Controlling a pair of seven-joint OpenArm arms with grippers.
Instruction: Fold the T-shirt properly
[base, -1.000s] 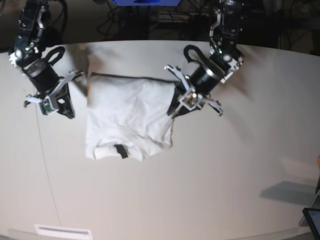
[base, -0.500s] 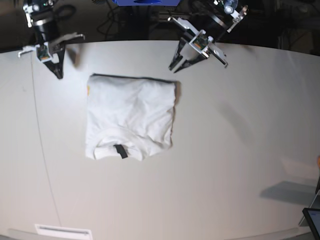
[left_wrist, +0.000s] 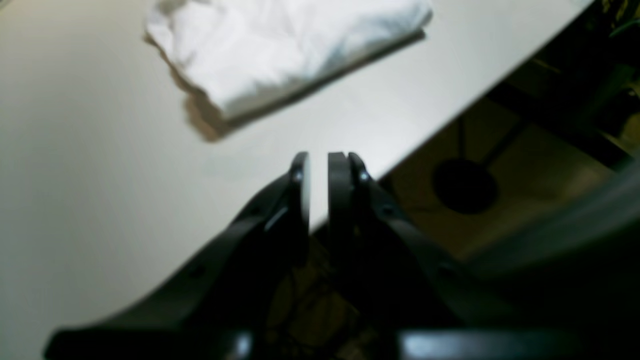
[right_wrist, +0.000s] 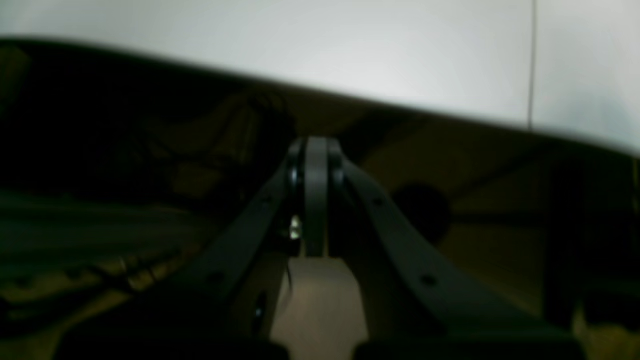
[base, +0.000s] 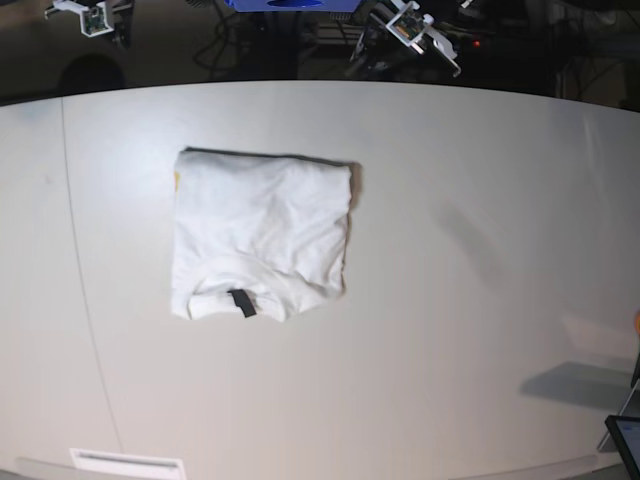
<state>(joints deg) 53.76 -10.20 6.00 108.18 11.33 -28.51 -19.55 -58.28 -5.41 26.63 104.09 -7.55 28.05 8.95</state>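
T-shirt (base: 260, 235): white, folded into a compact, roughly square packet, lying flat on the pale surface (base: 450, 330) left of centre in the base view. Collar edge faces the near side, small black neck tag (base: 241, 302) showing there. A sliver of yellow-orange print peeks out at the packet's left edge; the rest of the print is folded inside and unreadable.

Left pincer (left_wrist: 319, 165): over the far edge of the surface, jaws nearly together with a narrow slit between them, nothing in them. Right pincer (right_wrist: 316, 160): jaws pressed together, empty, beyond the surface edge. Both wrist views are blurred. In the base view both arms are cut off at the top border.

Room beyond the surface is dark; cables are barely distinguishable, a bright blue object is plainly visible. A thin seam runs down the surface's left part.
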